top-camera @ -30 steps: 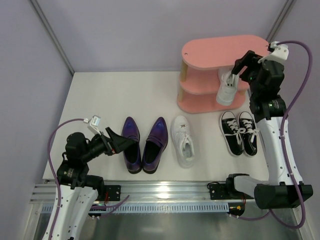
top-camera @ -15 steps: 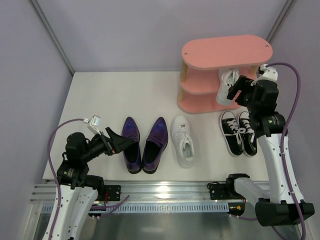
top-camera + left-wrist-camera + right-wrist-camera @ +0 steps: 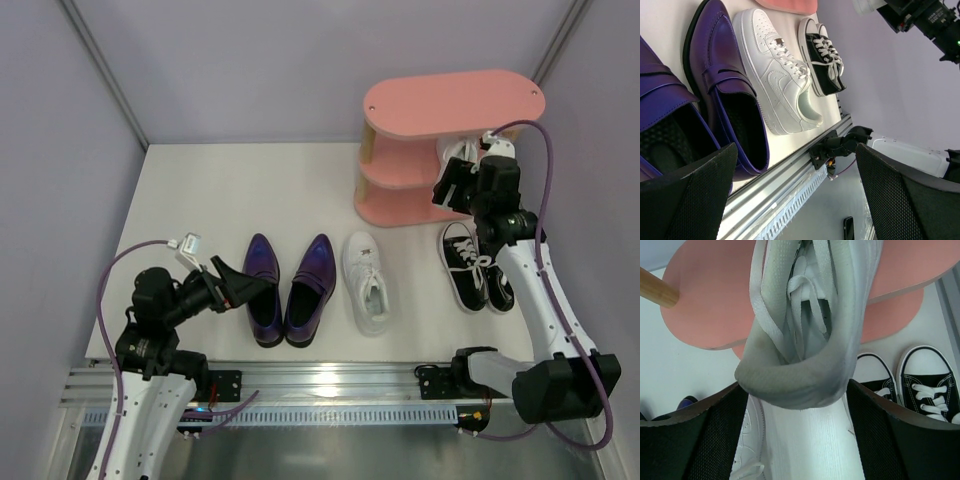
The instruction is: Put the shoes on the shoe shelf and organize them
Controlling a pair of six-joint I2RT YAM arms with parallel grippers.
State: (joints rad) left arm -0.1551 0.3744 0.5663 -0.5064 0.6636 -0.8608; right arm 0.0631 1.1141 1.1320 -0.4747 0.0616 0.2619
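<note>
The pink shoe shelf stands at the back right. My right gripper is closing on the heel of a white sneaker, whose toe points into the shelf's middle tier. In the right wrist view the sneaker fills the gap between the fingers, in front of the pink boards. On the table lie two purple loafers, the other white sneaker and two black sneakers. My left gripper hangs open and empty beside the left loafer.
A metal rail runs along the table's near edge. Grey walls close in the back and both sides. The black sneakers lie directly below my right arm, in front of the shelf.
My right arm has dropped and pulled nearer and to the left, and the white sneaker at the shelf has stayed in place. The left arm has not moved.
</note>
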